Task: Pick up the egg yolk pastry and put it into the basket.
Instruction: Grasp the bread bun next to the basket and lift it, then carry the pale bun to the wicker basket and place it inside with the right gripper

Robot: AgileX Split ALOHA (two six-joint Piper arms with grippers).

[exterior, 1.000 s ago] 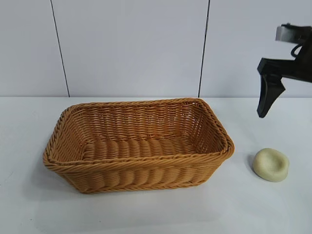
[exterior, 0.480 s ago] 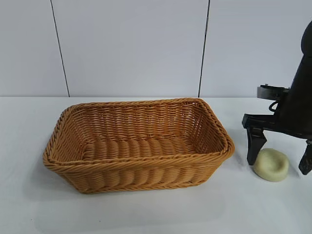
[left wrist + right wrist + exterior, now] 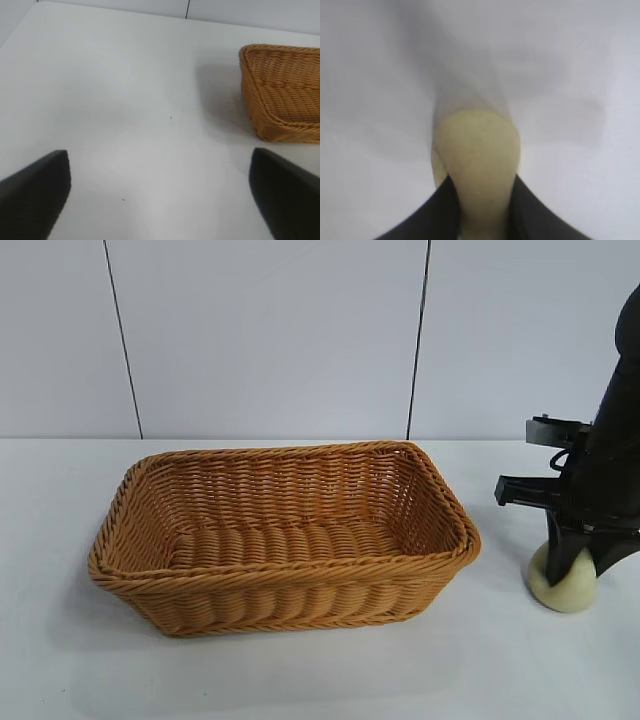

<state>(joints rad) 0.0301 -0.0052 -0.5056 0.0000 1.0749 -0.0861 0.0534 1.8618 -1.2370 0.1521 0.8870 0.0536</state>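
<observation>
The pale cream-yellow egg yolk pastry (image 3: 562, 586) rests on the white table to the right of the basket (image 3: 160, 502). My right gripper (image 3: 572, 562) stands over it, shut on the pastry, squeezing it narrow between the two black fingers. In the right wrist view the pastry (image 3: 477, 150) bulges out from between the fingers (image 3: 440, 212). The orange-brown wicker basket is empty. My left gripper (image 3: 160, 195) is open and empty above bare table, out of the exterior view; the basket's corner (image 3: 280, 95) shows beyond it.
The white table top (image 3: 300, 670) runs in front of the basket and to its left. A white panelled wall (image 3: 270, 340) stands behind. The pastry lies close to the exterior view's right edge.
My right gripper has come down from above the table, straddled the pastry with open fingers, and has now closed on it, pinching it. The basket has not moved.
</observation>
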